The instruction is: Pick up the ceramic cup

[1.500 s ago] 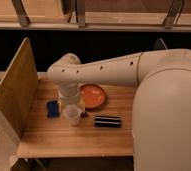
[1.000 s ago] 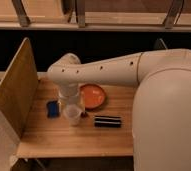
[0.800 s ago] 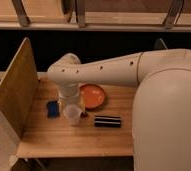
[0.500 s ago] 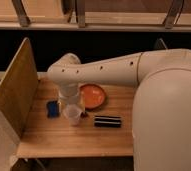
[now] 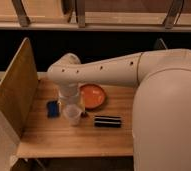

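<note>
A: Left of centre in the frame, on the wooden table, stands the ceramic cup, upright with its rim up.

B: And the gripper?

A: The gripper hangs straight above the cup. The thick white wrist covers it from this angle, so I cannot tell whether it is released or clenched, or whether it touches the cup at all.

B: What sits close by?

A: A small blue block lies just to the left of the cup. An orange plate lies to the upper right, near the cup but apart from it. A flat black object lies to the right, lower in the frame, with a gap between.

B: Anything crowding the approach?

A: The robot arm reaches in from the right, across the plate's upper edge. A tall wooden side panel walls off the table's left edge, beyond the block.
</note>
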Motion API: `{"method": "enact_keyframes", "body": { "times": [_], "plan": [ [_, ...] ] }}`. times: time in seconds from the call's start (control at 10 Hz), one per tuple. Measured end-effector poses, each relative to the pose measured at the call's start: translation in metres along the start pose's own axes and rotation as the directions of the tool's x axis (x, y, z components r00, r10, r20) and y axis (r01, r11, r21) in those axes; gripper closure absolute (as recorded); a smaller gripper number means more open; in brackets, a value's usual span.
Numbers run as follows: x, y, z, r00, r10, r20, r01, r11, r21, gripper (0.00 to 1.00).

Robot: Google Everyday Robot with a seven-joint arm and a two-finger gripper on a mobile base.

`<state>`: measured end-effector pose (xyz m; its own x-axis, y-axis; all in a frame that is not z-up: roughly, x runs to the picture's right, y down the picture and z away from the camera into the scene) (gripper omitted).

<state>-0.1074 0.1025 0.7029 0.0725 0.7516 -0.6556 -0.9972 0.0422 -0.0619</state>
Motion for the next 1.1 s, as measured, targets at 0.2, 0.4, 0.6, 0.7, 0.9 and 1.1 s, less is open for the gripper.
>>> {"method": "enact_keyframes", "body": {
  "times": [0.2, 0.4, 0.6, 0.7, 0.9, 1.1],
  "plan": [
    [0.0, 0.0, 0.0, 1.0, 0.0, 0.0, 0.0, 1.0, 0.0, 0.35],
    [0.0, 0.0, 0.0, 1.0, 0.0, 0.0, 0.0, 1.0, 0.0, 0.35],
    [-0.002, -0.001, -0.001, 1.0, -0.011, 0.01, 0.011, 1.0, 0.017, 0.35],
    [-0.005, -0.002, -0.001, 0.999, -0.03, 0.024, 0.029, 0.999, 0.046, 0.35],
    [-0.016, 0.004, 0.005, 0.992, -0.112, 0.053, 0.104, 0.985, 0.139, 0.35],
    [-0.022, 0.002, 0.013, 0.99, -0.133, 0.054, 0.121, 0.978, 0.172, 0.35]
  ]
}}
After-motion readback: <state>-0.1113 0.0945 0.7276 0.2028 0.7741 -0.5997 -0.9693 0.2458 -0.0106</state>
